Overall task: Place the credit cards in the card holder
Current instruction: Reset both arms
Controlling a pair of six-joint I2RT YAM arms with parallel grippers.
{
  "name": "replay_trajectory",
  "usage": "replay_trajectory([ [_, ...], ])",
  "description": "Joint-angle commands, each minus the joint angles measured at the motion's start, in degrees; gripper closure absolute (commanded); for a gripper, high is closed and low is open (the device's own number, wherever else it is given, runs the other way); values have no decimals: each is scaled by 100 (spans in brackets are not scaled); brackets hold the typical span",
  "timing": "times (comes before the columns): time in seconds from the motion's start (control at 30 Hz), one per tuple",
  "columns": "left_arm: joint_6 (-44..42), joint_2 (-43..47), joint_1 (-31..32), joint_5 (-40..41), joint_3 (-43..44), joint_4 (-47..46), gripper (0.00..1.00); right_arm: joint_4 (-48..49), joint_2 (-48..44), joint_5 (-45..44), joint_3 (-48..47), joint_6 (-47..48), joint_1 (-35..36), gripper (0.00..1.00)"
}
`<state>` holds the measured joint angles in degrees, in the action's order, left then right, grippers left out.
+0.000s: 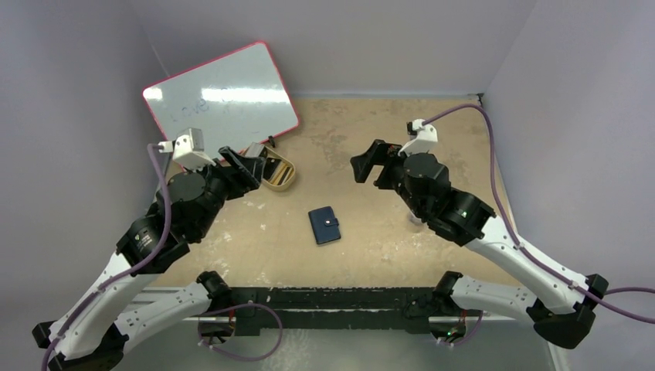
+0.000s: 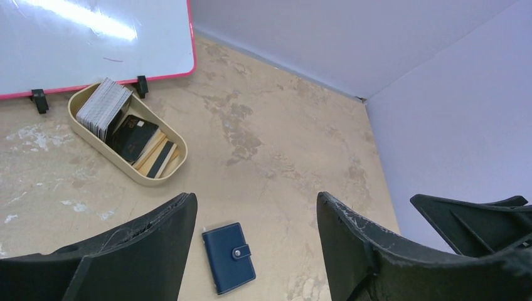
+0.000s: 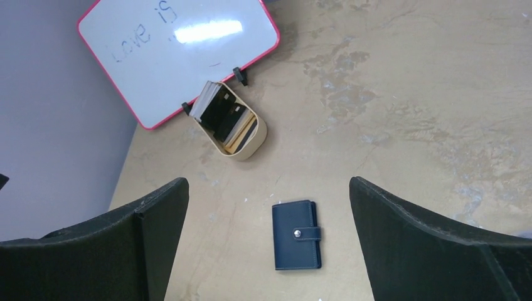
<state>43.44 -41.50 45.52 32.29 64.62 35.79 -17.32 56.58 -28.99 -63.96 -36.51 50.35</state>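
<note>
The card holder (image 1: 324, 226), a navy wallet snapped shut by its tab, lies flat mid-table; it also shows in the left wrist view (image 2: 229, 257) and the right wrist view (image 3: 297, 235). The credit cards (image 2: 133, 137) stand and lie inside a gold oval tin (image 2: 160, 177), with a grey stack (image 2: 103, 106) at one end; the right wrist view shows the cards (image 3: 219, 110) too. My left gripper (image 1: 246, 164) (image 2: 256, 200) is open and empty, raised beside the tin. My right gripper (image 1: 367, 164) (image 3: 270, 182) is open and empty, raised right of the wallet.
A pink-rimmed whiteboard (image 1: 220, 97) leans at the back left on two black clips, just behind the tin (image 1: 278, 171). Lilac walls close in the table on the left, back and right. My right gripper's fingers (image 2: 477, 213) show at the edge of the left wrist view.
</note>
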Motion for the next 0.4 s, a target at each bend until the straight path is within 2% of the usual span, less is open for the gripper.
replay_trajectory([
  [0.0, -125, -4, 17, 74, -21, -84, 31, 95, -166, -39, -143, 15, 1, 1],
  [0.37, -14, -125, 14, -55, -251, -163, 30, 36, -228, -179, -99, -67, -6, 3],
])
